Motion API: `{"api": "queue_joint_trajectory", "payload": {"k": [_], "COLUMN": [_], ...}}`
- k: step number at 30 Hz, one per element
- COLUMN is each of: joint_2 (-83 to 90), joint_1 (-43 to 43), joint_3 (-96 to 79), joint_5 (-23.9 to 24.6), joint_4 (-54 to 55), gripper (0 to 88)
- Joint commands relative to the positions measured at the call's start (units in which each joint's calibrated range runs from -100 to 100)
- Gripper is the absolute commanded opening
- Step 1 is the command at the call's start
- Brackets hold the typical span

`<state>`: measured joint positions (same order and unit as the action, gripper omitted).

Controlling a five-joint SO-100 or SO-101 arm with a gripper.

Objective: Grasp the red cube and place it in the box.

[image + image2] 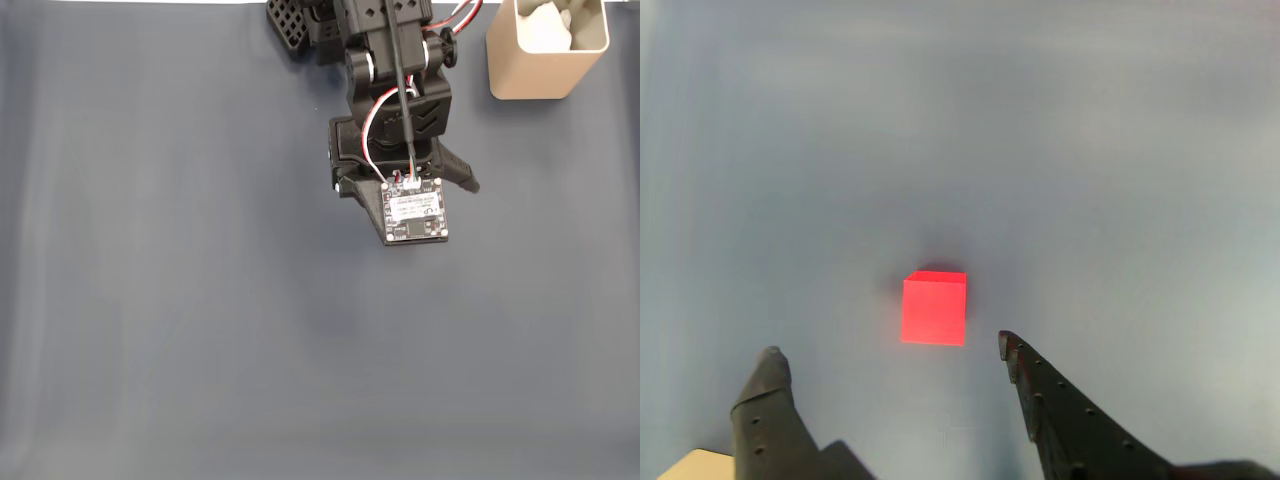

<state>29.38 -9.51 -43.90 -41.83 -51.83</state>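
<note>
In the wrist view we see the cube (934, 308) lying just beyond the released gripper (890, 355), centred between its spread fingers.

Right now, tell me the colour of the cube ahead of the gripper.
Bright red, plain faces. The cube shows best in the wrist view, just beyond the open gripper.

A plain robot test bench: bare grey tabletop (180, 300).

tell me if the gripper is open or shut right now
Open. In the wrist view the gripper has its two fingers spread wide apart, with the red cube lying free on the table just ahead of the gap between them.
</note>
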Motion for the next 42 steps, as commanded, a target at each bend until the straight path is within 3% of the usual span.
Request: {"api": "queue_joint_trajectory", "payload": {"k": [1,42], "joint_2": [-0.6,1.0], "joint_1": [-0.4,-1.9], "joint_3": [0.1,-11.2], "joint_5": [0.7,2.0], "joint_4": [2.7,16.6], "gripper": [48.8,49.1]}}
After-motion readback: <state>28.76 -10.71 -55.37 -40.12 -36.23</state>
